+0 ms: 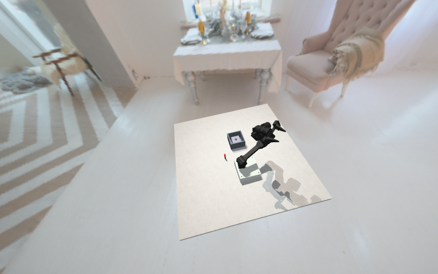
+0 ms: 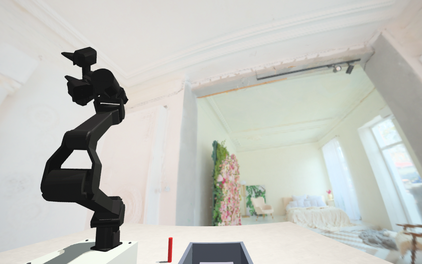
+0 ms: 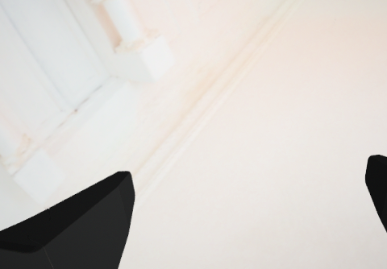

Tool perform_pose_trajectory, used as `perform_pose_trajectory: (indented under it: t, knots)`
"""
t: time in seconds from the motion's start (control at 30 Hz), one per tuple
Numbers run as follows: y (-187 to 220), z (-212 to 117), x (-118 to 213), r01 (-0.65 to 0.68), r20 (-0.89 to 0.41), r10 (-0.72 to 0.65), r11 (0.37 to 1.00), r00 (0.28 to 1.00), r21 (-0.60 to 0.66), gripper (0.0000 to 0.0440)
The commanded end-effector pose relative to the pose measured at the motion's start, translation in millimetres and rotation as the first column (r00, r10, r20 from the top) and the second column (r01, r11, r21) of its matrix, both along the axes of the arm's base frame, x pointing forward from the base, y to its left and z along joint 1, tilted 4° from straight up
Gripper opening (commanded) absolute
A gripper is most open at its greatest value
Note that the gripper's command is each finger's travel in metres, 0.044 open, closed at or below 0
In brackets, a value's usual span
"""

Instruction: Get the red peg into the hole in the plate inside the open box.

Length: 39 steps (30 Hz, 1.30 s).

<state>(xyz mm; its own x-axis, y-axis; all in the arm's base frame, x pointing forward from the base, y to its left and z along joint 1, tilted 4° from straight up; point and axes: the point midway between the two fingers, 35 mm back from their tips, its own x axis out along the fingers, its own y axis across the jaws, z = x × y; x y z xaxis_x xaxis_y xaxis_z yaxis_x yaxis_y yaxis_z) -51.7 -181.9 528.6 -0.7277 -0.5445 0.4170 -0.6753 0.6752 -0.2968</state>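
The red peg (image 1: 225,156) (image 2: 170,249) stands upright on the table top, beside the box and apart from it. The open dark grey box (image 1: 238,145) (image 2: 247,255) has a light plate (image 1: 233,140) with a dark hole at its bottom in the top view. My gripper (image 1: 281,135) (image 2: 63,65) (image 3: 254,178) is open and empty, raised high above the table and pointing away from the peg and the box. In the wrist view its two black fingers are wide apart, with only wall and ceiling beyond. Neither peg nor box shows in the wrist view.
The arm's white base block (image 1: 250,179) (image 2: 120,254) stands on the square table top (image 1: 200,207) (image 2: 281,233), close to the peg and the box. The black arm rises from it. Room furniture stands beyond the table top.
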Motion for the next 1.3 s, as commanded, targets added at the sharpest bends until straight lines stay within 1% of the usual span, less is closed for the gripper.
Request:
perform_pose_trajectory:
  t: [0.0, 0.07, 0.27, 0.4, 0.57, 0.73, 0.93, 1.1, 1.27]
  knots:
    - [2.4, 2.3, -1.0, -0.007, -0.001, 0.007, 0.999, 1.000, -0.033, 0.0416]
    - [9.4, 6.9, -4.8, -0.016, 0.007, 0.017, 0.995, 1.000, -0.101, 0.0440]
    - [36.2, 19.4, -19.1, -0.023, 0.034, 0.034, 0.953, 0.999, -0.303, 0.0440]
    - [57.5, 26.3, -28.1, -0.022, 0.041, 0.044, 0.902, 0.998, -0.431, 0.0440]
    - [87.1, 33.1, -37.6, -0.023, 0.036, 0.054, 0.814, 0.998, -0.581, 0.0440]
    - [119.5, 37.6, -44.7, -0.028, 0.014, 0.055, 0.701, 0.998, -0.712, 0.0440]
    - [161.8, 39.1, -49.2, -0.046, -0.029, 0.040, 0.542, 0.999, -0.839, 0.0440]
    - [198.9, 36.8, -48.9, -0.075, -0.076, 0.013, 0.395, 0.997, -0.916, 0.0440]
    - [236.7, 30.6, -45.0, -0.120, -0.130, -0.024, 0.243, 0.991, -0.963, 0.0440]
